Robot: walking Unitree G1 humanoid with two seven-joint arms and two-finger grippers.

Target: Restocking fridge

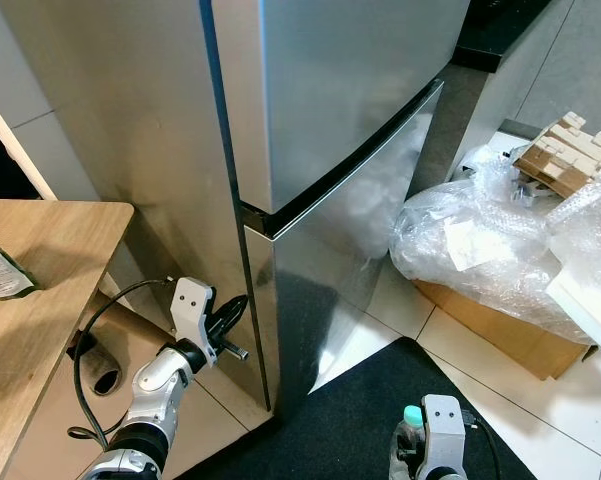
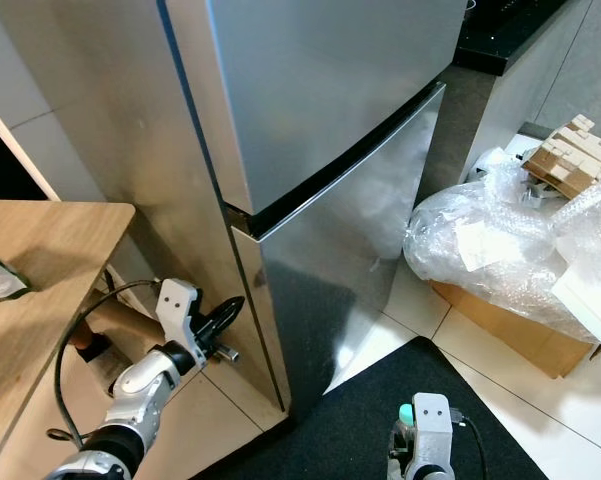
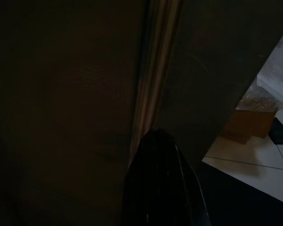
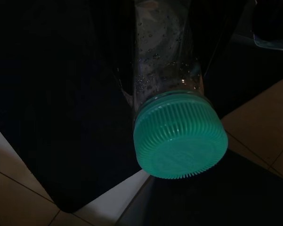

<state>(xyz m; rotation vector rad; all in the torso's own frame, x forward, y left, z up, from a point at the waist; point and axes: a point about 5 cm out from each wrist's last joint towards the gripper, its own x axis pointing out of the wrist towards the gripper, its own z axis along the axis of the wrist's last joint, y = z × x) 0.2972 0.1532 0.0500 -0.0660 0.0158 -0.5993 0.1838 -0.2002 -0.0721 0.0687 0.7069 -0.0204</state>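
Stainless steel was most of what I saw: the fridge (image 1: 350, 130) stood shut before me, upper and lower doors meeting at a dark seam. I had the left gripper (image 1: 232, 312) raised to the lower door's near edge, its black fingers drawn together to a narrow point just beside the gap between door and cabinet; whether the tips touched the metal I could not tell. The right gripper (image 1: 432, 455) sat low over the black mat (image 1: 370, 410), holding a clear plastic bottle (image 4: 167, 61) with a teal cap (image 4: 180, 140).

I judged the bottle light to middling, since I could not read how full it was. Droplets clung inside the wall, so the plastic was likely thin, a little yielding and slick under the fingers. A hold around the body below the shoulder seemed safest; the ribbed cap would grip well but could turn.

The head views gave me the layout: a wooden table (image 1: 40, 300) on my left, a cardboard box (image 1: 500, 330) heaped with bubble wrap (image 1: 480, 240) on the tiles to the right. The bottle there was little more than a cap peeking beside the wrist mount. The right wrist view showed the cap ridges and the wet wall up close. The left wrist view, very dark, showed the pale strip of the door gap running ahead of the closed fingertips (image 3: 162, 183), which the head views gave only at an angle.
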